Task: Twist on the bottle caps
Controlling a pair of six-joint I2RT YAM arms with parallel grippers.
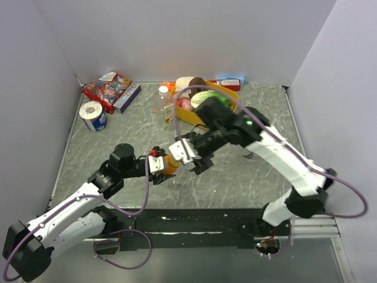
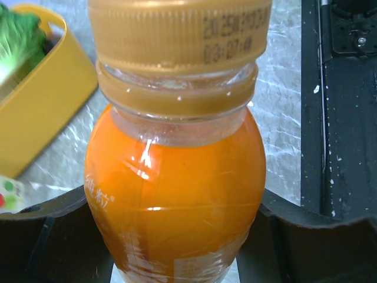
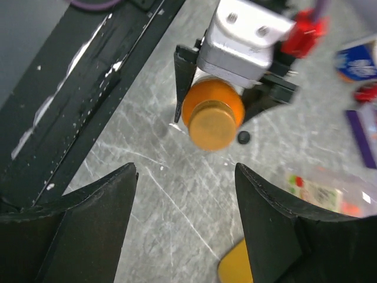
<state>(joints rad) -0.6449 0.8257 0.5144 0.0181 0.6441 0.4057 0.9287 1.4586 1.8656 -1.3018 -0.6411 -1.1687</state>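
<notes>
Clamping my left gripper (image 1: pixel 164 166) on orange bottle (image 2: pixel 174 194), centre frame, base cut off; orange-gold cap (image 2: pixel 177 35) on top. Only right wrist view shows my right gripper (image 3: pixel 185 174) apart, empty.

left arm (image 1: pixel 70 215): stretched low from the bottom-left base toward the centre
left tool (image 1: pixel 164 167): jaws clamped on both sides of orange bottle (image 2: pixel 177 194)
right arm (image 1: pixel 283 156): arched high from the right base, elbow bent, forearm angled centre-left
right tool (image 3: pixel 185 170): jaws spread, nothing between them, aimed down at left tool, not touching it
</notes>
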